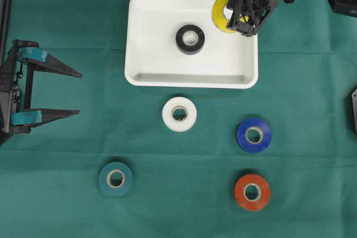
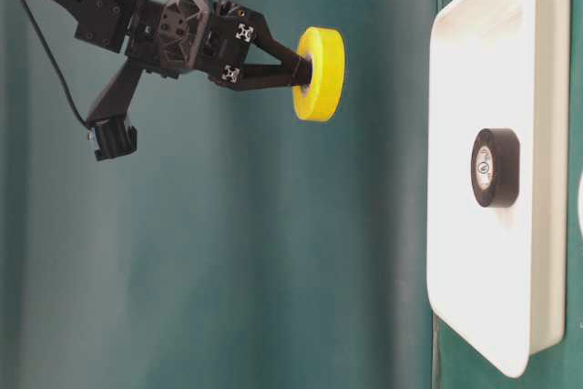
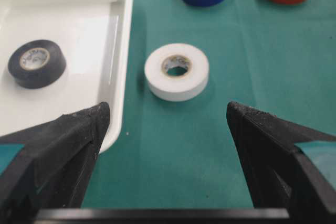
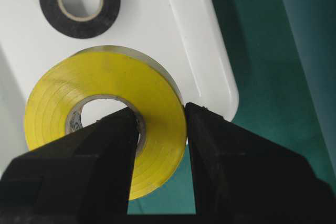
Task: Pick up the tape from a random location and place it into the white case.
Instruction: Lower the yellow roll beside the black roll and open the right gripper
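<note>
Right claw (image 4: pixel 160 129) pinching yellow tape (image 4: pixel 105 114) over white case (image 1: pixel 139 37), green cloth (image 1: pixel 67 137) below; left claw (image 1: pixel 70 93) wide apart.

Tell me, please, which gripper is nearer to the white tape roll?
Left. The left gripper faces the white tape roll across bare cloth; the right gripper hangs over the white case.

A green cloth (image 1: pixel 312 82) covers the whole table — smooth, with only faint creases (one runs across the middle). The light is even and soft; shadows are weak — no walls visible.
</note>
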Controlling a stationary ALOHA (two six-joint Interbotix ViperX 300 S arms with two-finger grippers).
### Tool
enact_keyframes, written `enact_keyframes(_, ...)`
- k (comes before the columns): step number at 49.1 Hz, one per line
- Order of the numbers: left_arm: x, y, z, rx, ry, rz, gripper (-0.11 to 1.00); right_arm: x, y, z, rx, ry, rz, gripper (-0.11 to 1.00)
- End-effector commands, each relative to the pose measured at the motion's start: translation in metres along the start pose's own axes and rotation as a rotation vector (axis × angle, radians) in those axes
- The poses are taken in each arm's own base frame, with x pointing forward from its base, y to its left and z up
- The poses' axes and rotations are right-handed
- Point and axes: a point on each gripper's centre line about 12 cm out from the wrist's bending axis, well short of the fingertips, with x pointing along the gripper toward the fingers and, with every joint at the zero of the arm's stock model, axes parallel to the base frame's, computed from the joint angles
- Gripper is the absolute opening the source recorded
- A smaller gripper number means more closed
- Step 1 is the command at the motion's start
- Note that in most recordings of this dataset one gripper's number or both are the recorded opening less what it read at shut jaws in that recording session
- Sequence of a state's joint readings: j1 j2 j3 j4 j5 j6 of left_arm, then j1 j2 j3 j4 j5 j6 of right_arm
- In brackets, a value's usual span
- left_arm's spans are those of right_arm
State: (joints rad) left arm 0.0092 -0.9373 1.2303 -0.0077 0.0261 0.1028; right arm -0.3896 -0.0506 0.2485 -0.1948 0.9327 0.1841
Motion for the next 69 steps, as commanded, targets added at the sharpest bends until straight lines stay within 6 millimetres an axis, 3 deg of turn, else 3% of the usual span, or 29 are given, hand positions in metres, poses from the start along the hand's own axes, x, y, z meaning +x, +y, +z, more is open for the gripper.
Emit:
enact_keyframes(1,0.001,0.0,0.005,-0.003,-0.012,0.0,0.97,-0.014,-0.001,0.005,0.001,-0.044,0.002,0.3)
enact_keyframes(26,0.001,0.0,0.006,-0.003,-0.014,0.0,0.97,-0.014,-0.001,0.005,-0.001,-0.052,0.003,0.3)
enact_keyframes(35,0.001,0.0,0.005,-0.003,-0.012,0.0,0.97,-0.005,0.0,0.001,0.001,-0.05,0.007,0.3)
enact_keyframes(41,0.001,0.0,0.006,-0.003,-0.014,0.0,0.97,0.009,0.003,-0.004,-0.004,-0.035,0.011,0.3)
enact_keyframes(69,0.001,0.0,0.005,-0.015,-0.014,0.0,0.97,0.108,0.02,-0.032,-0.036,0.066,0.035,0.3)
